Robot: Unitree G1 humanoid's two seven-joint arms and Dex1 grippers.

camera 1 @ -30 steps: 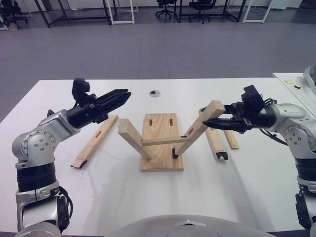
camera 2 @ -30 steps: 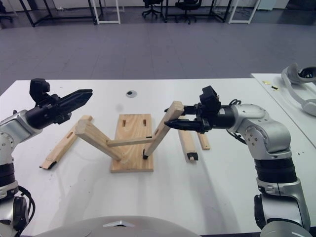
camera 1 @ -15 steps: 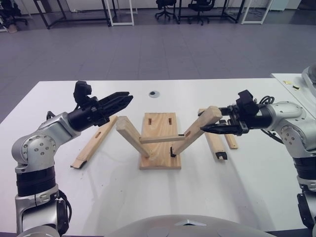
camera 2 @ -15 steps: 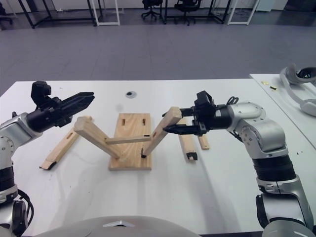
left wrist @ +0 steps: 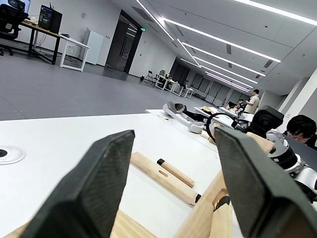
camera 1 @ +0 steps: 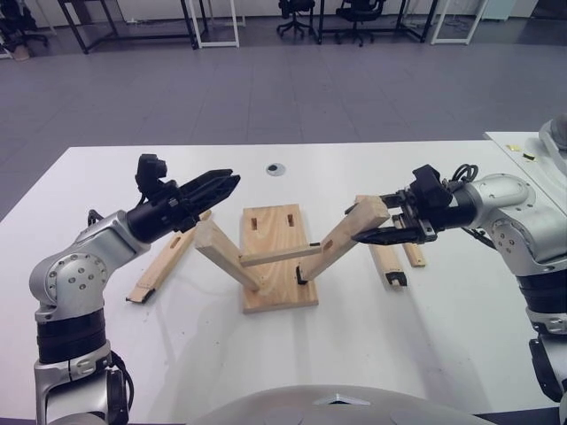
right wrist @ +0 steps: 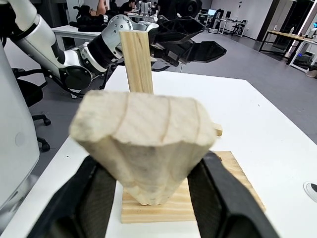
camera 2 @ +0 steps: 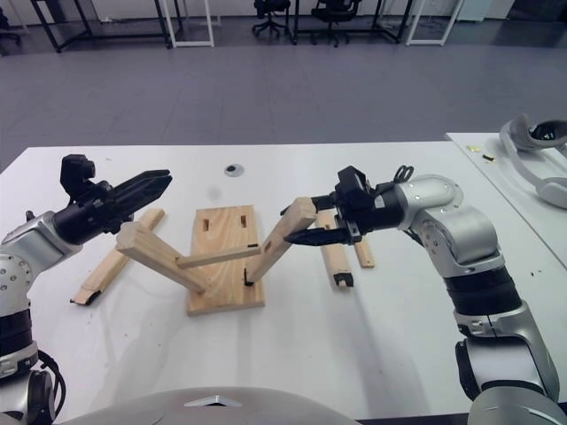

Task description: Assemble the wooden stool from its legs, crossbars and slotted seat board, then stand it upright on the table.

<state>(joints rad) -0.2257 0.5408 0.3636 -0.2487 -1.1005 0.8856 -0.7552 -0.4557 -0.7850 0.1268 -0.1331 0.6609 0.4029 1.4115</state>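
The slotted seat board (camera 1: 270, 232) lies flat mid-table. Two legs joined by a crossbar (camera 1: 278, 256) form a V standing on it. My right gripper (camera 1: 376, 221) is shut on the top end of the right leg (camera 1: 350, 239); in the right wrist view that leg end (right wrist: 143, 124) sits between the fingers (right wrist: 91, 198). The left leg (camera 1: 226, 255) of the V leans free. My left gripper (camera 1: 226, 184) hovers open above a loose leg (camera 1: 166, 255), a little behind the V's left leg, with nothing between its fingers (left wrist: 84, 193).
Another loose leg (camera 1: 384, 255) and a short crossbar (camera 1: 413, 251) lie right of the board, under my right arm. A cable grommet (camera 1: 277, 168) sits at the table's back. A white headset (camera 2: 536, 146) rests on the neighbouring table at the right.
My right gripper has moved left with the leg frame. The seat board has slid left and turned a little with it. My left gripper has dipped slightly.
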